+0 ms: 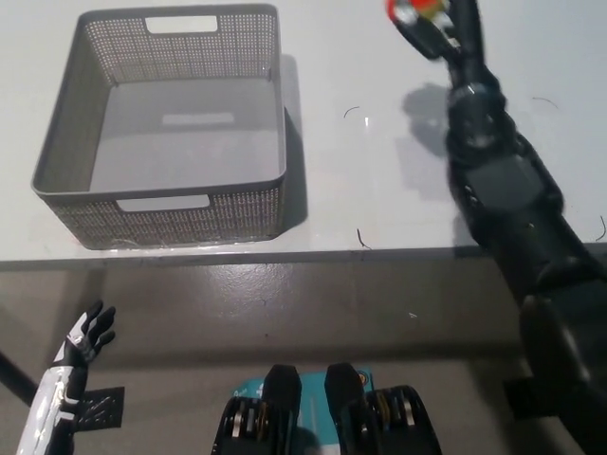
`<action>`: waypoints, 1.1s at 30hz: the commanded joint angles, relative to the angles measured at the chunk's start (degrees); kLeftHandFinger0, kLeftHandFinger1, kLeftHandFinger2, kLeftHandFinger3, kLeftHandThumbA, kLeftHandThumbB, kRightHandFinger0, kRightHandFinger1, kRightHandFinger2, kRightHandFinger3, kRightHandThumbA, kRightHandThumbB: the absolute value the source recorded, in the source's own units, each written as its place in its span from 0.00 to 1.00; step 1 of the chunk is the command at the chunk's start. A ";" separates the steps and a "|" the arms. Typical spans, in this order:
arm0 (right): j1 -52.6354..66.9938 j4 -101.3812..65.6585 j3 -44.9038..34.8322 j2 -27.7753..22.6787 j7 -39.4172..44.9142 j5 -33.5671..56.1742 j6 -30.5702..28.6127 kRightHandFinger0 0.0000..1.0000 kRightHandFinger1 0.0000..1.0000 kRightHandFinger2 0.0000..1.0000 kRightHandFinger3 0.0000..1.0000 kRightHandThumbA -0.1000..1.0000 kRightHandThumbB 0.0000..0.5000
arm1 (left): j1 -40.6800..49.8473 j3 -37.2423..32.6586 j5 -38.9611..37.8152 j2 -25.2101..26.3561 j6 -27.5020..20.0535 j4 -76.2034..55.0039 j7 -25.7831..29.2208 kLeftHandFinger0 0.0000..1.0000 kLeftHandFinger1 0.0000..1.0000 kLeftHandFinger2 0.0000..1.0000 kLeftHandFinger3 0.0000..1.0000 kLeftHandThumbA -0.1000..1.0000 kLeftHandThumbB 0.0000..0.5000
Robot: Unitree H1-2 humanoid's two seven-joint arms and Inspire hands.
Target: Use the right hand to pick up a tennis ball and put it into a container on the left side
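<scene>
Right robot hand (438, 27) gripping tennis ball (410, 11) above table (379, 171), basket (166, 133) left

A single head camera looked steeply down from above, fairly close, with the white bench (379, 190) filling the upper frame and floor below its edge.

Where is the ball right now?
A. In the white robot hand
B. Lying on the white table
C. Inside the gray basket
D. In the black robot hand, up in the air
D: the ball sits in the black robot hand, raised near the picture's top, while the basket holds nothing.
</scene>
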 commanded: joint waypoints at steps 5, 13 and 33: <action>-8.66 -0.70 4.20 5.41 -0.70 -1.28 -2.88 0.00 0.38 0.77 0.83 0.00 0.30 | -0.79 -0.47 -1.29 0.50 -1.24 0.20 -0.39 1.00 1.00 1.00 1.00 1.00 0.54; -14.40 7.89 8.05 10.52 -2.28 -2.51 -3.01 0.00 0.35 0.73 0.78 0.00 0.33 | -1.13 -1.31 -1.39 0.45 -1.06 0.44 -0.70 1.00 1.00 1.00 1.00 1.00 0.56; -15.24 16.52 19.93 16.17 0.44 -8.86 4.45 0.07 0.43 0.81 0.79 0.00 0.44 | -1.73 -2.10 -1.38 1.32 -1.79 0.33 -0.94 1.00 1.00 1.00 1.00 1.00 0.53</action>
